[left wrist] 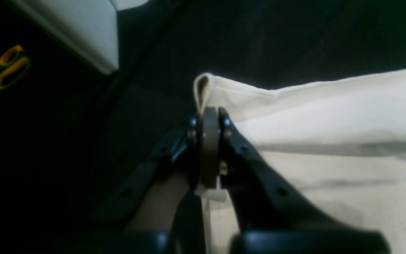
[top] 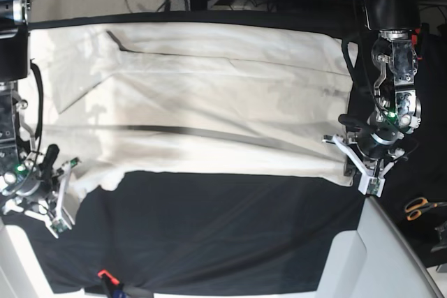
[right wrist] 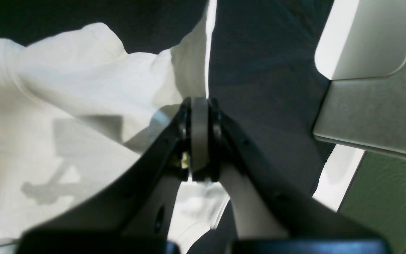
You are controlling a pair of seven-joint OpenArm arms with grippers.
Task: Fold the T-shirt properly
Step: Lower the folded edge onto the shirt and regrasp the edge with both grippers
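lettering cannot be made out anywhere in these views — no brand or label reads on the cloth or the arms. left end effector (left wrist: 210,116) sits at the base view's right, wrist bent downward from its arm, jaws pinched tight on a folded corner of the t-shirt (top: 202,95); a small loop of cloth pokes up past the fingertips in the left wrist view. right end effector (right wrist: 199,106) is low at the base view's left, angled toward the bench, jaws closed on the shirt's edge at the opposite corner. the cream t-shirt lies spread wide across the far half of the black bench cloth (top: 223,235), stretched between the two arms, with long shallow creases and one dark fold line running across it. orange-handled scissors (top: 419,207) lie off to the right, well apart from the shirt.
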